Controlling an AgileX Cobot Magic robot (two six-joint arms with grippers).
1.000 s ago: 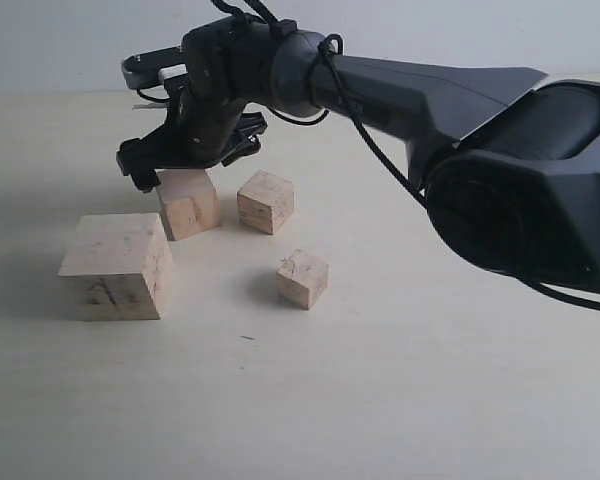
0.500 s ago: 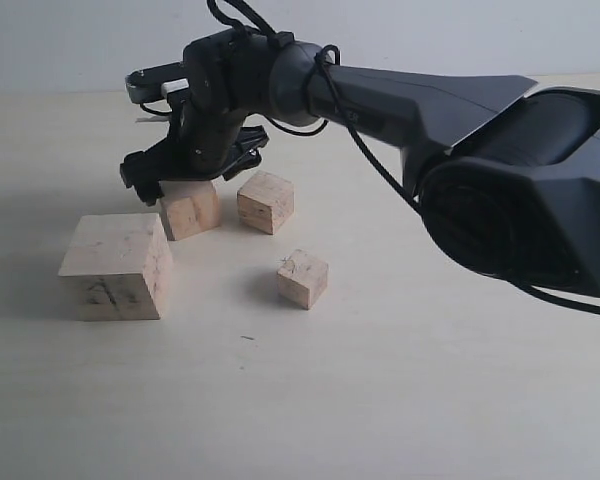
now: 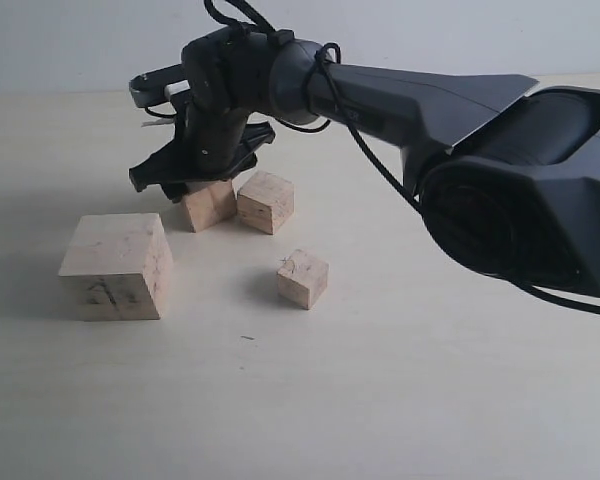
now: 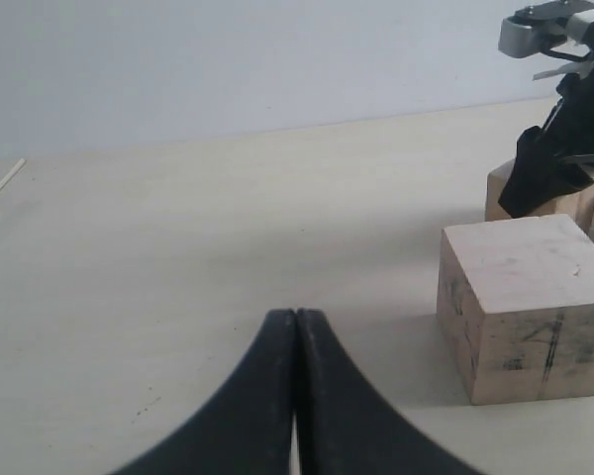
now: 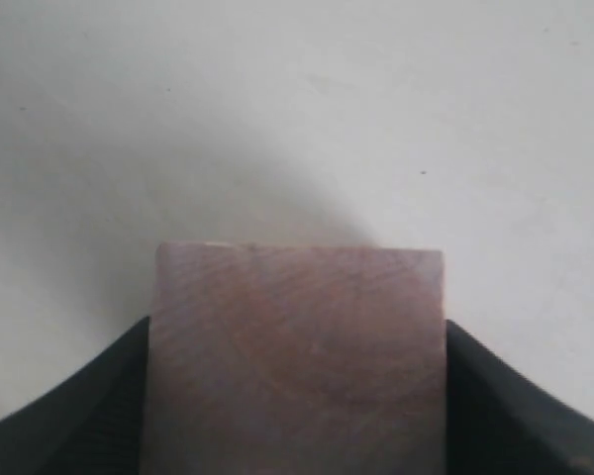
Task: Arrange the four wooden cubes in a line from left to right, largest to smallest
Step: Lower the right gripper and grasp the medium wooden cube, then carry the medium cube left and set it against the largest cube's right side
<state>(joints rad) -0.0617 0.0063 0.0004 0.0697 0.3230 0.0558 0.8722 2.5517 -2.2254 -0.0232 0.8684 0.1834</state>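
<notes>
**A:** Where is the largest cube (image 3: pixel 117 265)?

**B:** It stands on the table (image 3: pixel 410 400) with dark marks on its front face. Nothing touches it.

**A:** And the right gripper (image 3: pixel 195 180)?

**B:** In the exterior view it is just behind the largest cube and a little to its right. Its fingers (image 5: pixel 69 416) press on both sides of the second cube (image 3: pixel 210 203), parted only by that block's width. The block is low at the table, but I cannot tell whether it rests there.

**A:** The other two?

**B:** The third cube (image 3: pixel 266 201) is farther right of the largest cube, just beside the held one. The smallest cube (image 3: pixel 303 278) stands alone, well to the right of the largest cube.

**A:** The left gripper (image 4: pixel 295 327)?

**B:** Its jaws are pressed together and hold nothing. It is near the largest cube but apart from it.
</notes>
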